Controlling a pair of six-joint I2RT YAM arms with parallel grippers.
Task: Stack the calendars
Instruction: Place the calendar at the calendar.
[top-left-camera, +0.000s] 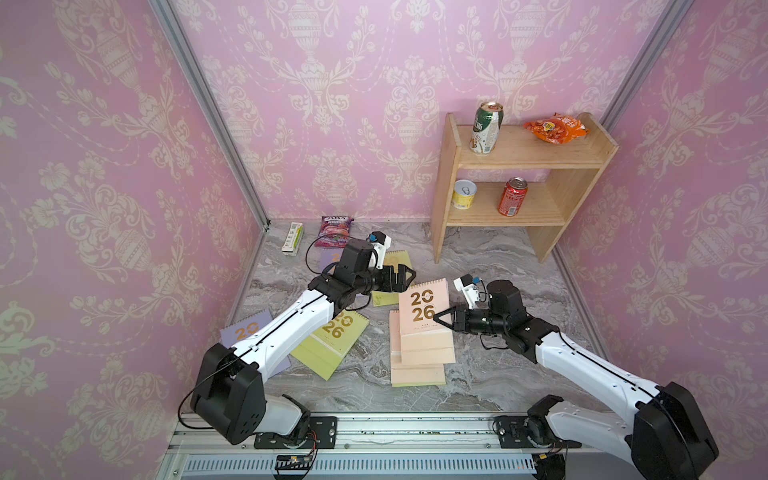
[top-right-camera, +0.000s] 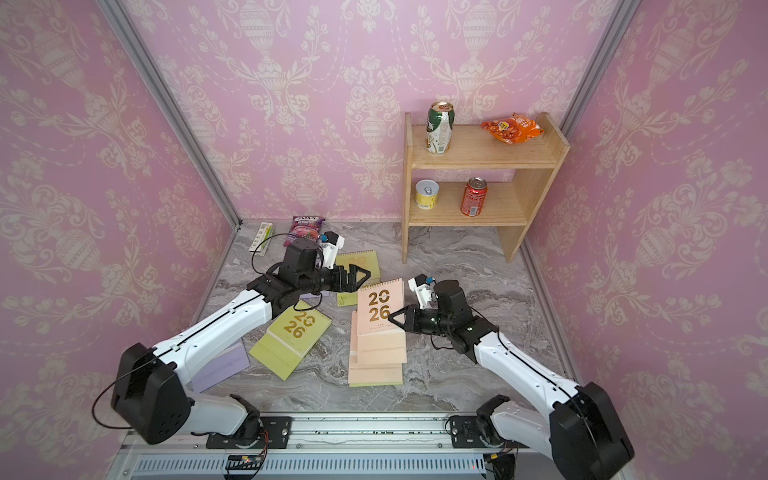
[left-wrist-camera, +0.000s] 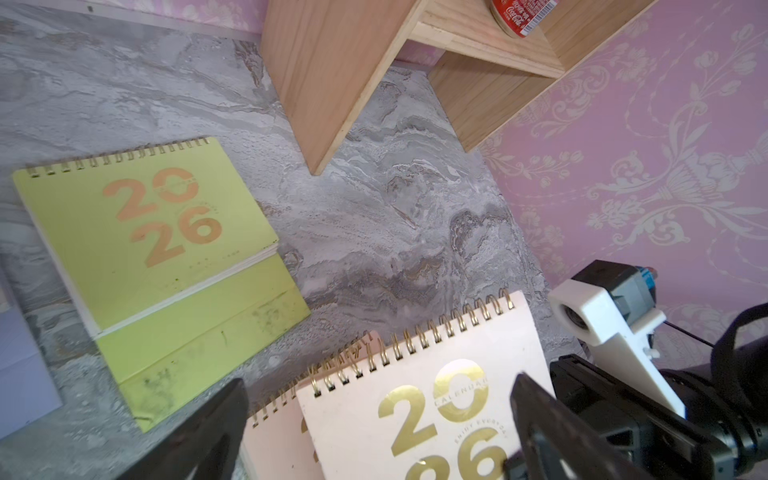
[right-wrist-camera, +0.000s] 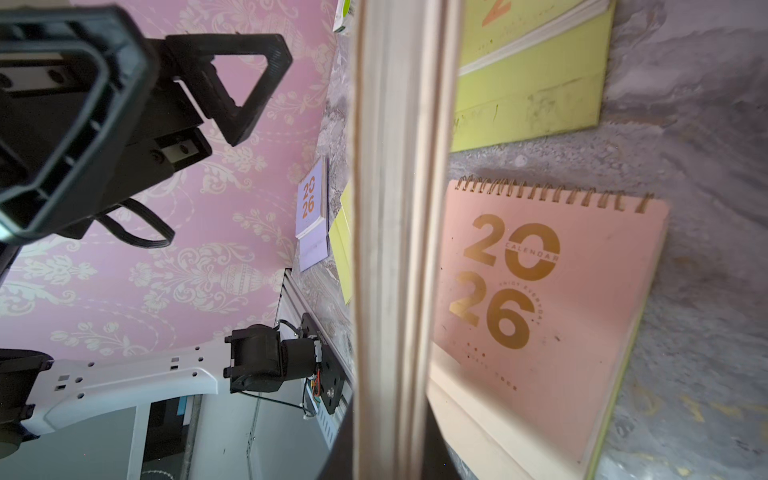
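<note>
Pink damask walls (top-left-camera: 332, 104) enclose a grey marbled counter (top-left-camera: 478, 382).

In both top views a peach-pink calendar (top-left-camera: 422, 309) is pinched at its right edge by the right end effector (top-left-camera: 438, 319) and tilted above the peach-pink stack (top-left-camera: 415, 374) at mid-counter. The left end effector (top-left-camera: 405, 277) is spread and empty, just beyond the stack. A near yellow-green calendar (top-left-camera: 332, 338) and a lilac calendar (top-left-camera: 245, 332) are partly covered by the left arm (top-left-camera: 291, 324). A far yellow-green calendar (top-left-camera: 397, 262) lies behind it.

In the left wrist view the spread fingers (left-wrist-camera: 208, 432) frame the raised calendar's spiral.

In the right wrist view that calendar is seen edge-on, so the pinch itself is hidden. The stack's top cover (right-wrist-camera: 540, 299) lies flat beneath.

The placement is judged best made by levelling the calendar, with spiral over spiral and edges squared, before release. The stack below is already skewed, so sliding is possible. The total number of calendars cannot be confirmed.
</note>
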